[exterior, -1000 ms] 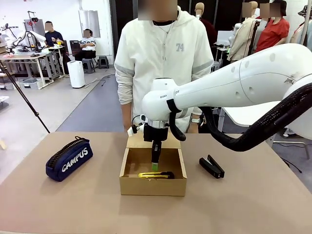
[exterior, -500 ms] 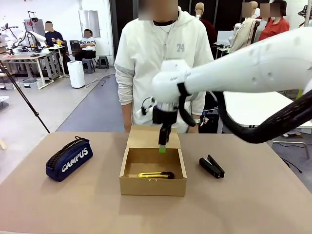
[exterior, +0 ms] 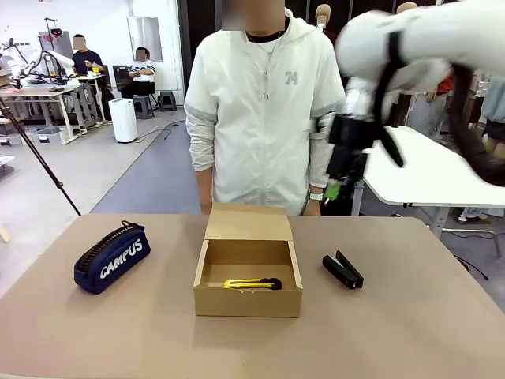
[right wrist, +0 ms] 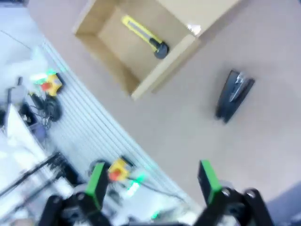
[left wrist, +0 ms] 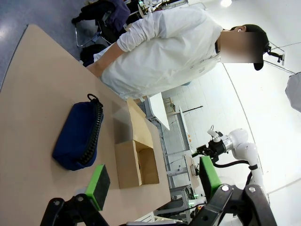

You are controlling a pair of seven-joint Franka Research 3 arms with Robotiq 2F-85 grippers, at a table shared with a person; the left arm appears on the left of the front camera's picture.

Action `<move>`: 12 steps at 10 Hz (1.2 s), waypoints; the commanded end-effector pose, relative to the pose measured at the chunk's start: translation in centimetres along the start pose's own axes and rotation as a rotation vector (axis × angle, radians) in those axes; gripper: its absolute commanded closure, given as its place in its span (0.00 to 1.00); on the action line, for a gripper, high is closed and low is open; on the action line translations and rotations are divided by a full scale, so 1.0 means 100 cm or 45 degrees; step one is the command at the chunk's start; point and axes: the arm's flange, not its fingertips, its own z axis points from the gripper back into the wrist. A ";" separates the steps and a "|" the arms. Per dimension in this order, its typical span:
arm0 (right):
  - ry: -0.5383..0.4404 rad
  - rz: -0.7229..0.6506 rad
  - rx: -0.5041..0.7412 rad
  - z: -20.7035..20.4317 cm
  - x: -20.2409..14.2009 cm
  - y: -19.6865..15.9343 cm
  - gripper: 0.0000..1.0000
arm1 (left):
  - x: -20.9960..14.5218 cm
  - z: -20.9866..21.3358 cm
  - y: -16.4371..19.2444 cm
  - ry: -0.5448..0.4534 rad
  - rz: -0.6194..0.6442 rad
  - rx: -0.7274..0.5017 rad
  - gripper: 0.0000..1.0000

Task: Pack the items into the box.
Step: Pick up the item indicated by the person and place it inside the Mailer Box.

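Box [exterior: 248, 303] lid flap up; yellow stick [exterior: 251, 283] lies inside it, navy pouch [exterior: 113, 257] well left of box, black stapler [exterior: 342, 270] near its right side. Right gripper [right wrist: 152, 180] high above and right of box, jaws spread wide, empty. Left gripper [left wrist: 153, 181] also spread wide, holding nothing.

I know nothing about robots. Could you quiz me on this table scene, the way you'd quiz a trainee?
1. True or false: the pouch lies outside the box.
2. Going by the robot's sides, on which side of the box is the stapler?
3. What lies in the box? A) stapler B) yellow stick C) nothing

Key: 1 true; 2 right; 3 B.
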 end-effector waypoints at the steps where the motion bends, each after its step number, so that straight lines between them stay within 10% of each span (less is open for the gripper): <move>1: -0.386 -0.246 0.294 0.002 -0.075 -0.035 0.00 | 0.001 0.000 -0.003 -0.013 0.002 -0.022 0.00; 6: -1.367 -0.657 0.993 -0.031 -0.211 -0.124 0.00 | 0.001 0.000 -0.003 -0.013 0.002 -0.022 0.00; 7: -0.710 -0.516 0.680 0.004 -0.196 -0.112 0.00 | 0.001 0.000 -0.003 -0.013 0.002 -0.022 0.00; 12: -0.710 -0.516 0.680 0.004 -0.196 -0.112 0.00 | 0.001 0.000 -0.003 -0.013 0.002 -0.022 0.00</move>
